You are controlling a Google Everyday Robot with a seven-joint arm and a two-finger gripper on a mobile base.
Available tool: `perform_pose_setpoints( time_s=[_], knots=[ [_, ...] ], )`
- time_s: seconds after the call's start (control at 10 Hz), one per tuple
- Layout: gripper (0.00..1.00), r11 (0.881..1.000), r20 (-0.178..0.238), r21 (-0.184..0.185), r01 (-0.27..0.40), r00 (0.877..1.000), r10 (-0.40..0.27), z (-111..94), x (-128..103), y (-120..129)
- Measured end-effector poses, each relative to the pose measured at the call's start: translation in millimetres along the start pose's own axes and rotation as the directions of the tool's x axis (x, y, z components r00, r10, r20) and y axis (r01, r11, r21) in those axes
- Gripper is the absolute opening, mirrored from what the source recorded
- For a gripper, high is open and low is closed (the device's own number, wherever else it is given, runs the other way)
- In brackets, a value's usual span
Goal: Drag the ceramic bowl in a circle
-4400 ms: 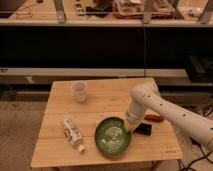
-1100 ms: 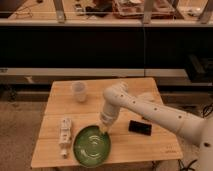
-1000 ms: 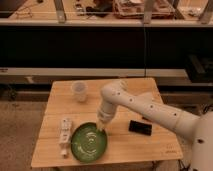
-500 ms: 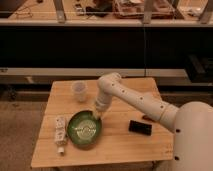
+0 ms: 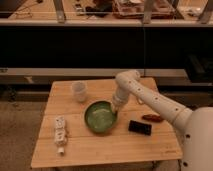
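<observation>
Dragging step seems underway: gripper (image 5: 116, 107) at right rim of ceramic bowl (image 5: 100, 117), mid table (image 5: 150, 146), near white cup (image 5: 79, 91); whether it's clamped, can't tell. Next: steady curved pull w/o tipping.

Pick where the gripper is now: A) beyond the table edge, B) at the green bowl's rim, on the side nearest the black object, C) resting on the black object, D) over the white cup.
B: the gripper meets the ceramic bowl at its rim, apart from the white cup and the black object.
</observation>
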Motion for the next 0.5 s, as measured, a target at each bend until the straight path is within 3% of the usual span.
perform_pose_setpoints(
  time_s=[0.1,0.2,0.4,0.5],
  knots=[
    [0.00,0.998,-0.021,0.008,-0.067,0.998,0.067,-5,-6,6],
    [0.00,0.985,-0.046,0.020,-0.169,0.984,0.169,-10,-21,10],
    [0.00,0.960,-0.059,0.028,-0.278,0.959,0.279,-11,-53,6],
    [0.00,0.946,-0.054,0.021,-0.324,0.944,0.324,-9,-80,-1]
  ],
)
